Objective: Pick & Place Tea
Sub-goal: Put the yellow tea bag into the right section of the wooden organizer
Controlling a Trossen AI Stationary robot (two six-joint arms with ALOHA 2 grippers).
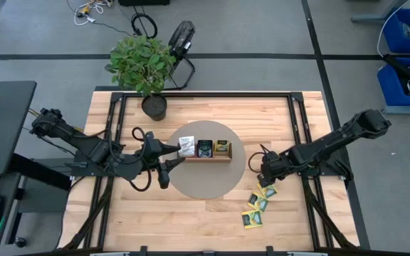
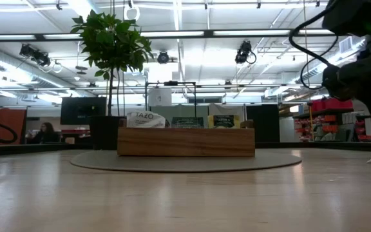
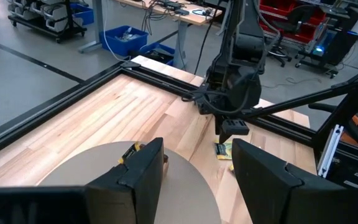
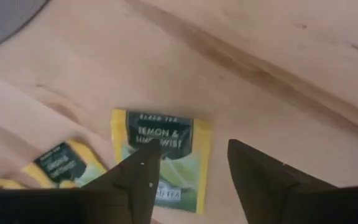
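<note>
Right gripper [image 4: 188, 171]: fingers apart, empty, over a lemon tea packet [image 4: 161, 158] near the tabletop's right front.
Left gripper [image 3: 194, 171]: spread, empty, beside the wooden tray [image 1: 205, 149].
Obstacles: potted plant [image 1: 144, 67] at rear edge.

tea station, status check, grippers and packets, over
Right gripper open, low over a lemon tea packet. Left gripper open, waiting over the round mat. Nothing in the way.

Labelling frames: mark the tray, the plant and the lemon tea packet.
tray [image 2: 185, 142], low view, front wall.
plant [image 1: 141, 60], high view, leaves.
lemon tea packet [image 4: 166, 146], right wrist view, printed face.
</note>
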